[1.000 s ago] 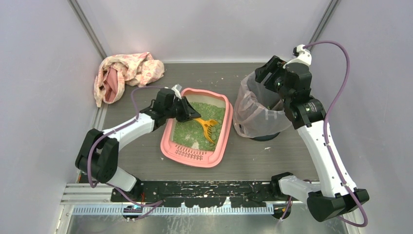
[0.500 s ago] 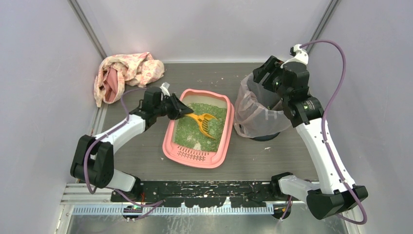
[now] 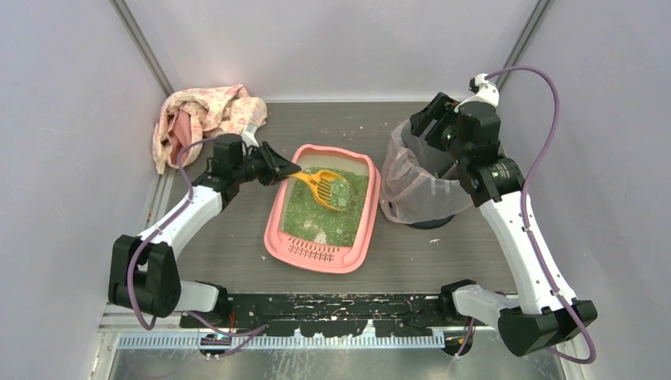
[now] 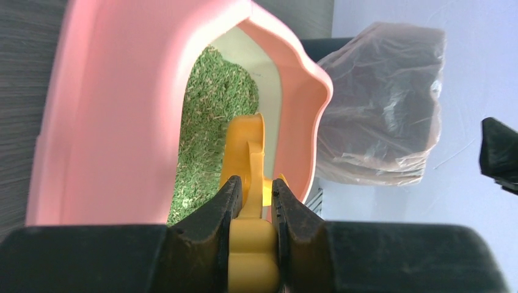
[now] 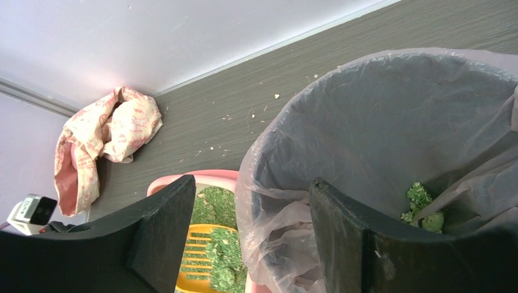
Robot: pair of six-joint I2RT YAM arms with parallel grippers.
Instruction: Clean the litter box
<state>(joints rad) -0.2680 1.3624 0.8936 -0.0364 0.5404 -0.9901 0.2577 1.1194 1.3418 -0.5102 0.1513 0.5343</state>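
A: Where is the litter box (image 3: pixel 316 253) found?
B: On the table (image 3: pixel 229 237), left of the bag-lined bin (image 3: pixel 407 190). A yellow scoop (image 3: pixel 324 188), seemingly loaded with green granules, is clenched by the left tool (image 4: pixel 253 186) over it.
A: And the right tool (image 5: pixel 247 183)?
B: Spread wide, nothing gripped, above the bin.

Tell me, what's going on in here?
A two-armed robot is cleaning a pink litter box. The left tool is clamped on a yellow scoop, held over the box with a clump of green litter on it. The right tool is open at the rim of the bagged bin beside the box. Some green clumps already lie in the bin.
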